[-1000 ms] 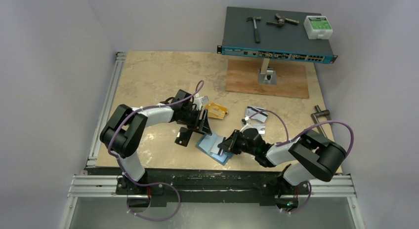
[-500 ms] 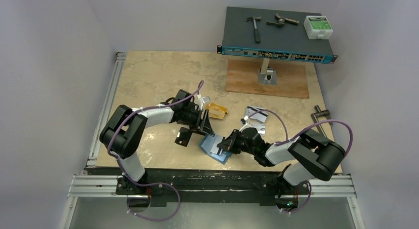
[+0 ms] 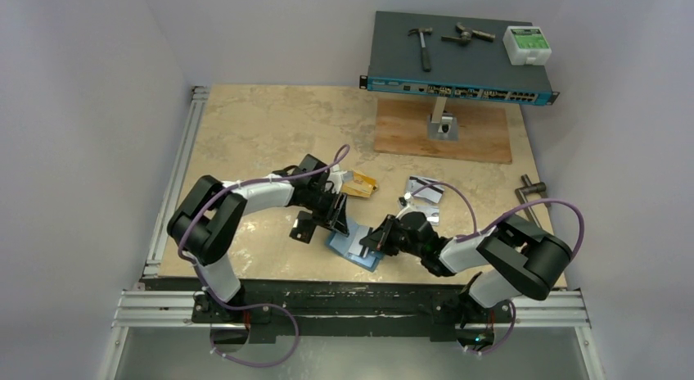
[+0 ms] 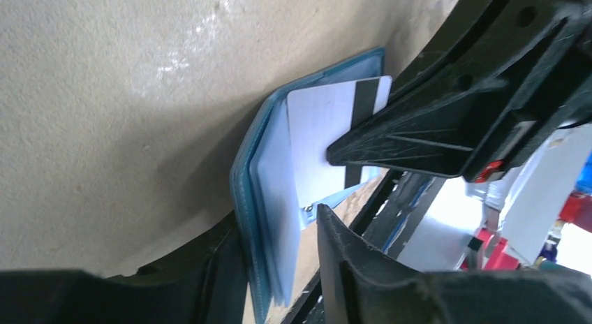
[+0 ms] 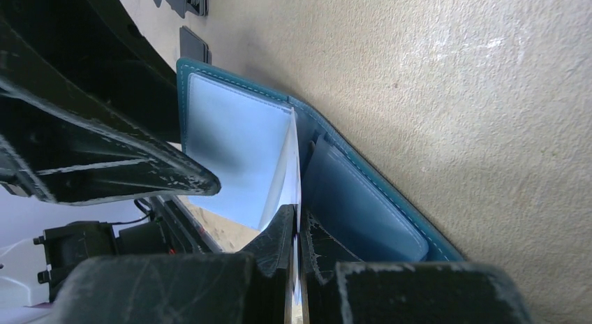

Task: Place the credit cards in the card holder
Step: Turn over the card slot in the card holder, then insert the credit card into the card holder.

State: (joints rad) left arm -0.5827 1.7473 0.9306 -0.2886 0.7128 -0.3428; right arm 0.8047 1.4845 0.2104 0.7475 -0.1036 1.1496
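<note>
The teal card holder (image 3: 348,247) lies open near the table's front edge. My right gripper (image 3: 378,239) is shut on a white credit card (image 4: 321,135) with a black stripe. In the right wrist view the card (image 5: 294,170) runs edge-on from the gripper (image 5: 299,219) into the holder's fold (image 5: 363,205). My left gripper (image 4: 276,226) straddles the holder's raised flap (image 4: 244,191). The flap touches one finger and a gap shows at the other. Orange cards (image 3: 360,183), silver cards (image 3: 425,190) and a black stack (image 3: 304,226) lie on the table.
A network switch (image 3: 458,61) carrying a hammer and small parts stands on a post over a wooden board (image 3: 446,130) at the back right. A metal handle (image 3: 530,186) lies at the right edge. Rails (image 3: 176,175) border the table's left side.
My left gripper has shifted a little toward the front, down over the card holder, and its jaws have narrowed around the flap. The right gripper has stayed put with the white card.
</note>
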